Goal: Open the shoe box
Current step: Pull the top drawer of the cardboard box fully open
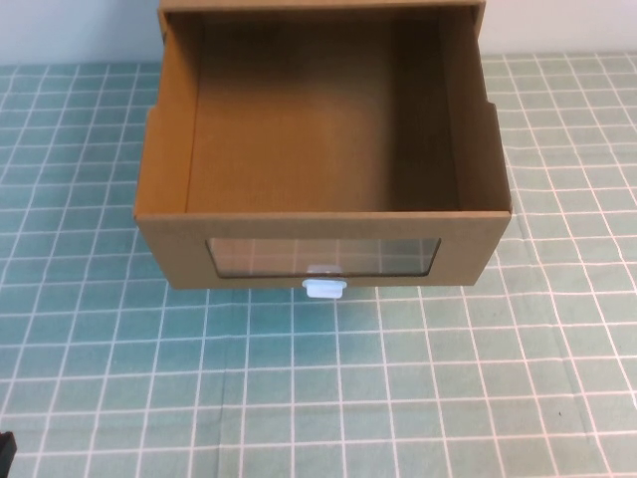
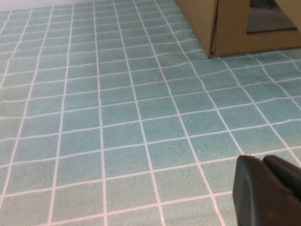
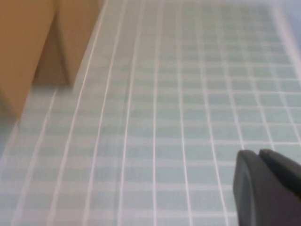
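The green checked tablecloth fills the high view, and the cardboard shoe box sits at 12 o'clock on it. Its drawer stands pulled well out toward 6 o'clock, the inside bare and fully exposed. The drawer front has a clear window, with a small white pull tab at the window's 6 o'clock. Judged from this, the opening looks done, and little seems left beyond keeping the arms clear. The left gripper hovers over bare cloth, off the box's front corner and apart from it, fingers pressed together and holding nothing. The right gripper does likewise on its side, closed and empty.
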{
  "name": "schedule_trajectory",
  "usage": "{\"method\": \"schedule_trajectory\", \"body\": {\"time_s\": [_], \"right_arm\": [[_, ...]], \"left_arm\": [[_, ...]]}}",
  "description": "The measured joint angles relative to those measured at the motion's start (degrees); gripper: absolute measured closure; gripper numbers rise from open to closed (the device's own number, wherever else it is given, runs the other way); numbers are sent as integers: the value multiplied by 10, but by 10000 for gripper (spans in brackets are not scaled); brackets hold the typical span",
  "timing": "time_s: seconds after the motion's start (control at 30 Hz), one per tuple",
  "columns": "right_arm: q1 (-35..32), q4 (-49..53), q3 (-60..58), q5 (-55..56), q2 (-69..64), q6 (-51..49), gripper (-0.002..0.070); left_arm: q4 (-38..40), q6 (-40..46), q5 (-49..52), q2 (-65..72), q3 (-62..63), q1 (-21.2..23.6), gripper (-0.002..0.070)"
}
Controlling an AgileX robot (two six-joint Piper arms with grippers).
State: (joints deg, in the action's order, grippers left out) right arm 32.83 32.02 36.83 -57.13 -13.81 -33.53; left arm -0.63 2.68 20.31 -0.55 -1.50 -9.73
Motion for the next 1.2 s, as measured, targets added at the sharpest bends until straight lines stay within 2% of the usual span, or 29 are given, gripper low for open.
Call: {"method": "schedule_trajectory", "body": {"time_s": [0.13, 0.27, 0.47, 0.67, 0.83, 0.9, 1.0, 1.2], "right_arm": [[-94, -49, -44, 100, 77, -42, 689], [-165, -146, -130, 204, 143, -55, 689], [-189, -228, -237, 292, 146, -33, 689], [-189, -247, -296, 350, 146, 69, 689], [-189, -341, -366, 417, 146, 287, 689], [-189, -369, -380, 426, 146, 335, 689], [-195, -373, -381, 400, 146, 362, 689], [-251, -378, -381, 362, 146, 372, 689]], "left_arm": [[0, 0, 0, 0, 0, 0, 680], [0, 0, 0, 0, 0, 0, 680], [-1, 0, 0, -1, 0, 0, 680], [-1, 0, 0, -1, 0, 0, 680], [-2, 0, 0, -1, 0, 0, 680], [-2, 0, 0, -1, 0, 0, 680], [-2, 0, 1, -1, 0, 0, 680], [-2, 0, 1, -1, 0, 0, 680]]}}
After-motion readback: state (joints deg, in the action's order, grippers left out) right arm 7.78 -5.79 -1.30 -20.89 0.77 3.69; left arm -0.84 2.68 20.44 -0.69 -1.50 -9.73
